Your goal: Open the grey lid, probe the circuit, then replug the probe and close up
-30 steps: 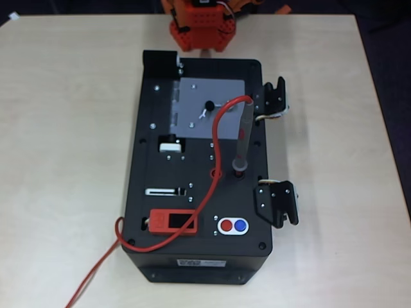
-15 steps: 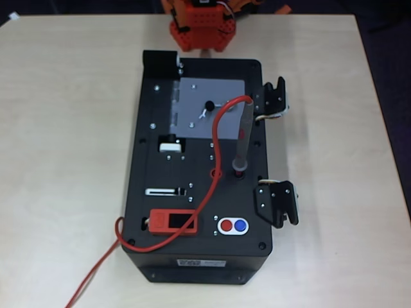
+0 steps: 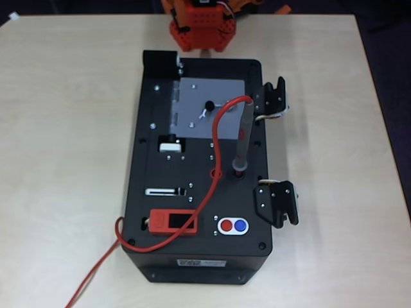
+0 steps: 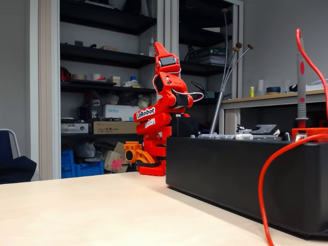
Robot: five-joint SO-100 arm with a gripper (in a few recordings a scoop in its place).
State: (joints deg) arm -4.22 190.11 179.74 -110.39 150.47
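Observation:
The grey lid (image 3: 212,108) lies flat and closed on the black box (image 3: 154,192), its small black knob (image 3: 209,105) pointing up. The circuit is hidden under it. The probe (image 3: 243,138) stands upright with its tip in a socket on the box top, in front of the lid; it also rises at the right edge of the fixed view (image 4: 301,77). Its red wire (image 3: 212,179) loops over the lid's corner, runs down the box and off the front left. My orange arm (image 4: 159,118) is folded up behind the box, with the gripper (image 4: 159,47) pointing up, shut and holding nothing.
A red display module (image 3: 172,222) and a red-and-blue button pair (image 3: 233,226) sit near the box's front. Two black latches (image 3: 276,102) (image 3: 277,202) stick out on its right side. Bare tabletop (image 3: 64,160) lies on both sides. Shelves (image 4: 102,56) stand behind the table.

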